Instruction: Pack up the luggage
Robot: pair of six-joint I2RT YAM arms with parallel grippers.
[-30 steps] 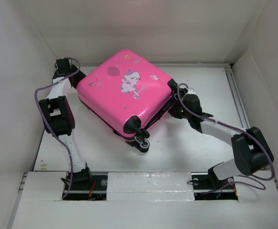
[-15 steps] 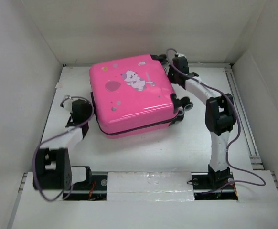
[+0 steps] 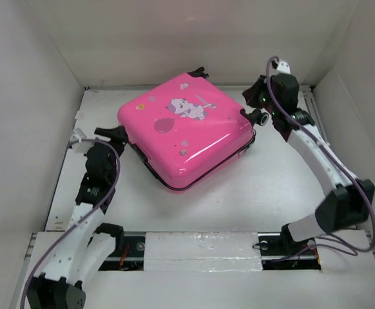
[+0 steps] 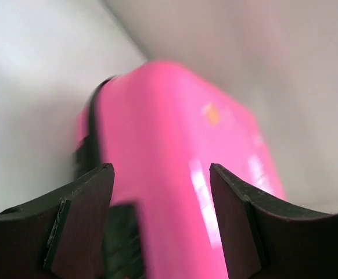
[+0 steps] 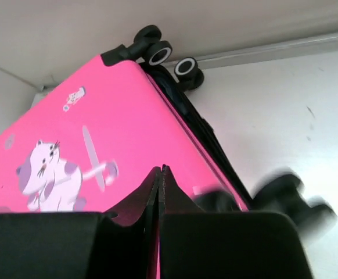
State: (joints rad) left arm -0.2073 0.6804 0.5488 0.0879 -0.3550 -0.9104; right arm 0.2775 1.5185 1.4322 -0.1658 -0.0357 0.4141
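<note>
A: Any lettering on the luggage (image 3: pixel 194 138)?

B: None that reads. On top there's a cartoon animal (image 3: pixel 186 108) and a balloon (image 3: pixel 165 125), and both are pictures, not words.

A: What about the small pale mark (image 5: pixel 74 97) on the pink shell in the right wrist view?

B: It's too small and soft to make out, so I can't tell if it's writing.

A: And the left wrist view?

B: That's a blurred pink shell with one orange spot (image 4: pixel 214 114), and nothing legible.

A: So no brand, number or sign?

B: Nothing readable in any view.
</note>
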